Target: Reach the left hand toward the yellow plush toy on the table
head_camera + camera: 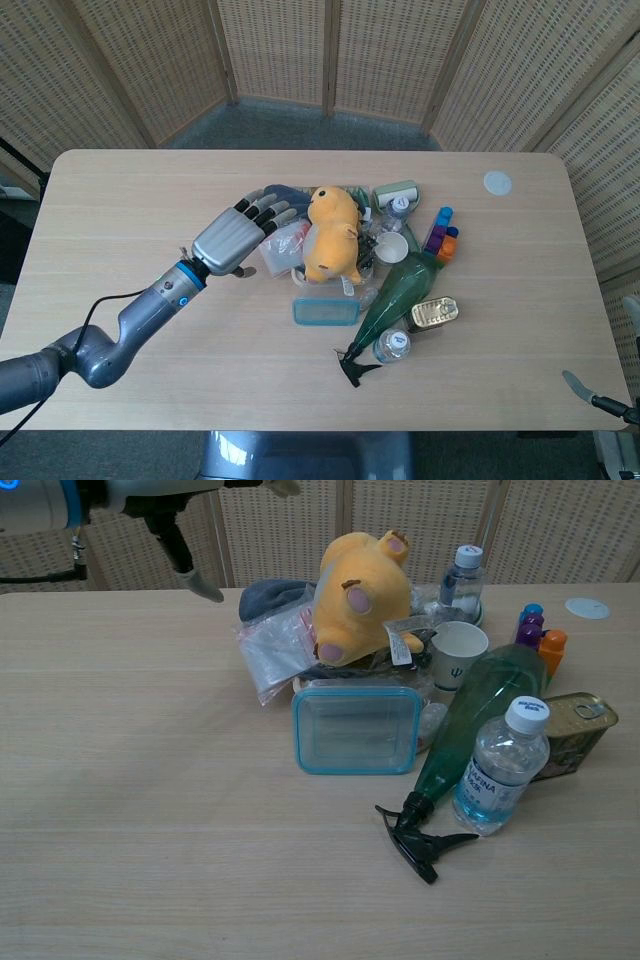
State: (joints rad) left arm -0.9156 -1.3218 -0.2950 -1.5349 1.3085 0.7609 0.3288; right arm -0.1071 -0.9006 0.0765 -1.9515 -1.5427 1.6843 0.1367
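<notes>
The yellow plush toy [332, 234] lies in the middle of a pile at the table's centre; the chest view shows it [361, 598] leaning on other items, feet toward the camera. My left hand [236, 235] hovers just left of the toy with its fingers spread and nothing in it, fingertips [272, 210] over the dark cloth and plastic bag. In the chest view the left hand [170, 510] enters at the top left, mostly cut off. Only a sliver of the right hand [592, 395] shows at the lower right edge.
Around the toy lie a dark cloth [278, 203], a clear plastic bag [268, 648], a blue-rimmed clear container [356, 729], a green spray bottle [470, 730], a water bottle [501, 767], a tin can [575, 734], a paper cup [458, 652] and coloured small bottles [441, 235].
</notes>
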